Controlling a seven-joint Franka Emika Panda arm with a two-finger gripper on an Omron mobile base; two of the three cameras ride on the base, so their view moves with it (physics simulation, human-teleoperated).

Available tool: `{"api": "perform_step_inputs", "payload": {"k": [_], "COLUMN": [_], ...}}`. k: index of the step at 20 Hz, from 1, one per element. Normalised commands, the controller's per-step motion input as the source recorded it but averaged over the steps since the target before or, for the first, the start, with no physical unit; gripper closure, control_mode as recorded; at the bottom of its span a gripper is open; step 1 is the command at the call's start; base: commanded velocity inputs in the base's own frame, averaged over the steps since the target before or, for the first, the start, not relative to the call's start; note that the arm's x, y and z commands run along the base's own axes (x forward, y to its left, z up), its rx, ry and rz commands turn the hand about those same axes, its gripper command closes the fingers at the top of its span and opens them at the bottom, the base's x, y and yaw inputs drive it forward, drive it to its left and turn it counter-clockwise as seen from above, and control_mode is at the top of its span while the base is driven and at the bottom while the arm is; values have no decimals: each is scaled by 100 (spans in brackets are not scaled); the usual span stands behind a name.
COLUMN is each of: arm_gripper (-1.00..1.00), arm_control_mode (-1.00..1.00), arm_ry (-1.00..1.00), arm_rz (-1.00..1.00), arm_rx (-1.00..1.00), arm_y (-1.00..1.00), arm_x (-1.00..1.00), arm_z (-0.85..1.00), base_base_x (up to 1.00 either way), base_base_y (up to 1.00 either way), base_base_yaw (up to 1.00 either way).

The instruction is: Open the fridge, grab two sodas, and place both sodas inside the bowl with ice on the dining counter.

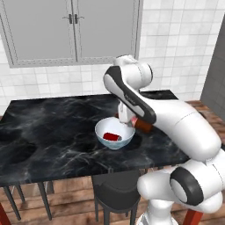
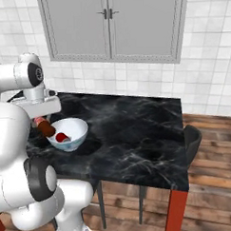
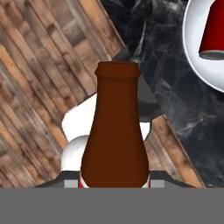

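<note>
Beside the bowl (image 1: pixel 115 134), toward the robot: gripper (image 1: pixel 134 121) clamped on bottle (image 1: pixel 143 126), lying level, neck pointing roughly toward bowl.

Bowl (image 1: pixel 115 134) is sitting on dining counter (image 1: pixel 52 127), toward its near edge. Can (image 1: pixel 111 136) is lying inside the bowl. Bottle (image 1: pixel 143 126) is hanging tilted at the bowl's 3 o'clock in the left base view, just beside the rim. Chair (image 1: pixel 115 193) is standing at 6 o'clock, below the counter edge.
</note>
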Motion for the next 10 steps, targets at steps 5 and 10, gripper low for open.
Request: {"api": "perform_step_inputs", "payload": {"k": [5,10], "arm_gripper": [100,100], "arm_control_mode": [-100,-100], "arm_ry": [-6,-2], "arm_rz": [14,12], "arm_rx": [0,0], "arm_y": [-1,0], "arm_x": [30,33], "arm_z": [-24,-23], "base_base_x": [0,0], "base_base_y": [0,0], "base_base_yaw": [0,0]}}
